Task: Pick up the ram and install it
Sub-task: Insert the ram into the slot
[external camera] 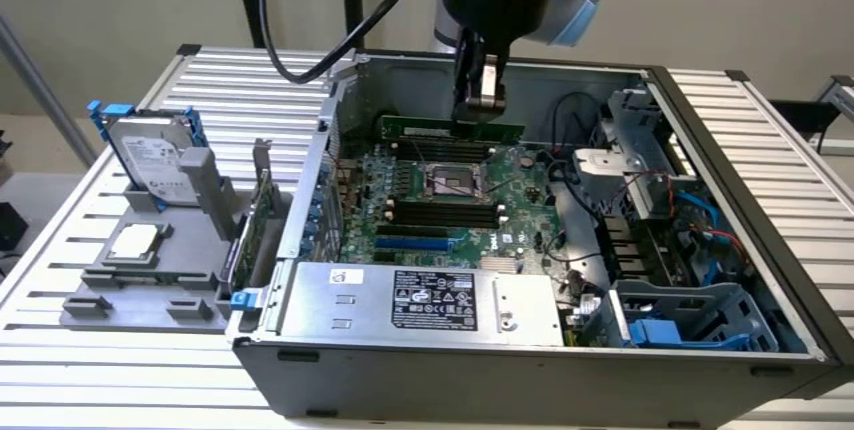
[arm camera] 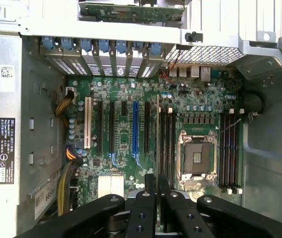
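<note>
The ram [external camera: 447,131], a long thin green stick, hangs level inside the open computer case, just above the motherboard [external camera: 514,212] and its far black slots. My gripper [external camera: 478,110] reaches down from above and is shut on the stick's top edge. In the wrist view the ram [arm camera: 157,129] appears edge-on as a thin line running out from between my gripper [arm camera: 157,191] fingers. It lies beside a pair of black memory slots [arm camera: 168,144], which sit beside the empty processor socket [arm camera: 196,157]. More slots [arm camera: 229,148] lie on the socket's other side.
The case walls [external camera: 327,140] surround the board. A power supply [external camera: 420,300] sits at the near side, and cables and a drive cage [external camera: 681,315] at the exterior view's right. Outside, a grey holder [external camera: 200,200] carries a hard drive [external camera: 154,160], a processor chip [external camera: 134,242] and an expansion card [external camera: 260,220].
</note>
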Robot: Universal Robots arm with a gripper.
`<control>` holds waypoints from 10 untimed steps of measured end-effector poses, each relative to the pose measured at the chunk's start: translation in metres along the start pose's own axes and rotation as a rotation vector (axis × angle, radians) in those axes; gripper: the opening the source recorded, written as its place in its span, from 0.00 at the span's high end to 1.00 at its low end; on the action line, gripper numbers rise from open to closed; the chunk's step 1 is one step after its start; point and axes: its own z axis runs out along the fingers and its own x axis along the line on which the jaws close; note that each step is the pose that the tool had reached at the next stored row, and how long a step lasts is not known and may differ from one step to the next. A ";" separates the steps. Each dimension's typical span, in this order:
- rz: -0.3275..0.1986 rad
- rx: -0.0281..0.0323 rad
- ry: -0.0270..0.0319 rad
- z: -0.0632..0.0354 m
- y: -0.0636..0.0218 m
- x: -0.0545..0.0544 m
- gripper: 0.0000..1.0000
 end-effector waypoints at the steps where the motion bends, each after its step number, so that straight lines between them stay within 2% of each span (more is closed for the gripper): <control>1: 0.000 0.0000 0.0000 0.0000 0.0000 0.000 0.87; 10: 0.000 -0.0001 -0.0002 0.0021 -0.0002 0.000 0.87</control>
